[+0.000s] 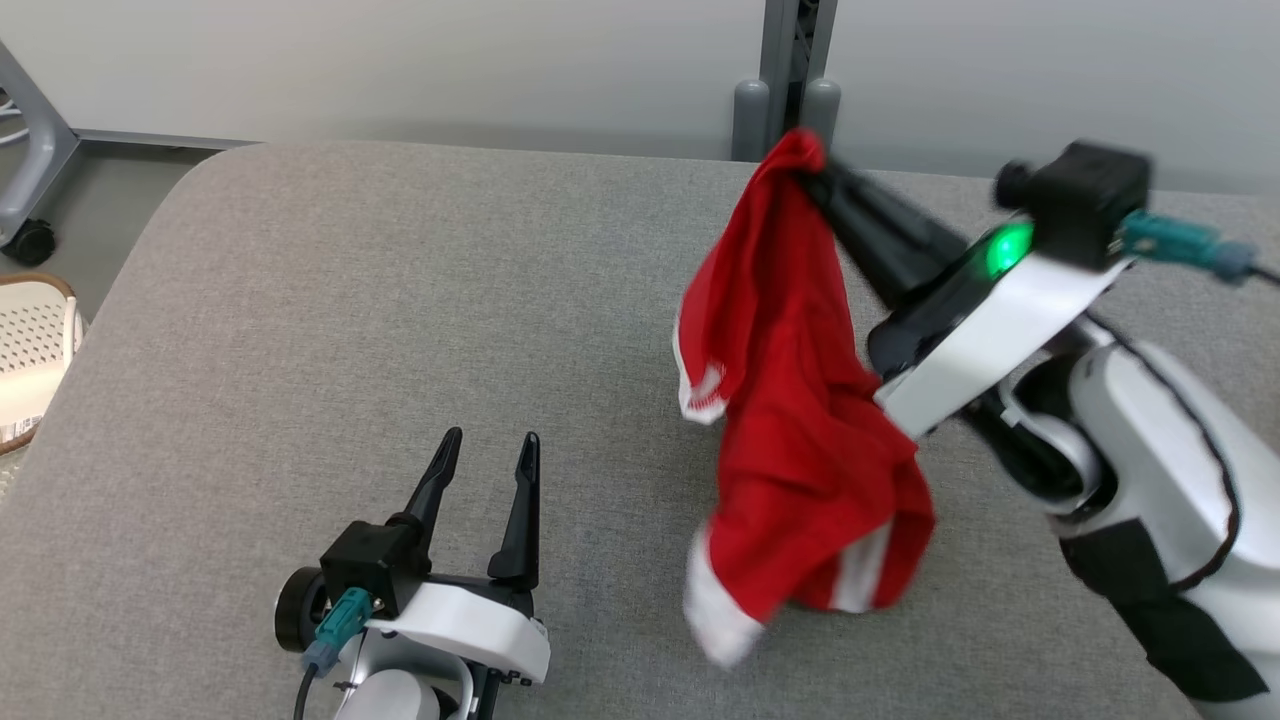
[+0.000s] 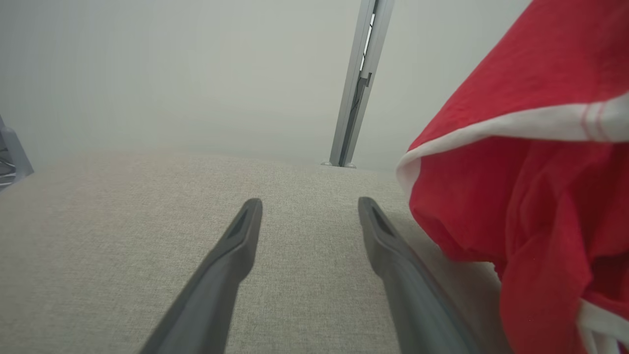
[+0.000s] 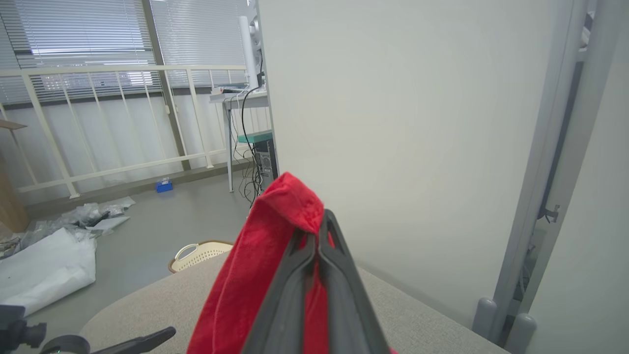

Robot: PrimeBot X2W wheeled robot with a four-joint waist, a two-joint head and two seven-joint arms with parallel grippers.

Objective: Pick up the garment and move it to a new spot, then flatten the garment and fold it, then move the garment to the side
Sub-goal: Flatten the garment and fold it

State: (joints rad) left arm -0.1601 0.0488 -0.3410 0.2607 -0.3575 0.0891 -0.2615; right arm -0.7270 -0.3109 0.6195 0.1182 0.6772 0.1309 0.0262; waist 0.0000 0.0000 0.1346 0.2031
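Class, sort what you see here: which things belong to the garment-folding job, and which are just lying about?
In the job: garment, hanging from the shut right end effector; open left end effector; table.
Lying about: basket; post; white bag on the floor.

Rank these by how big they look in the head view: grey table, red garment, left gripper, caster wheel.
1. grey table
2. red garment, held up nearer the camera, so it looks bigger than it is
3. left gripper
4. caster wheel
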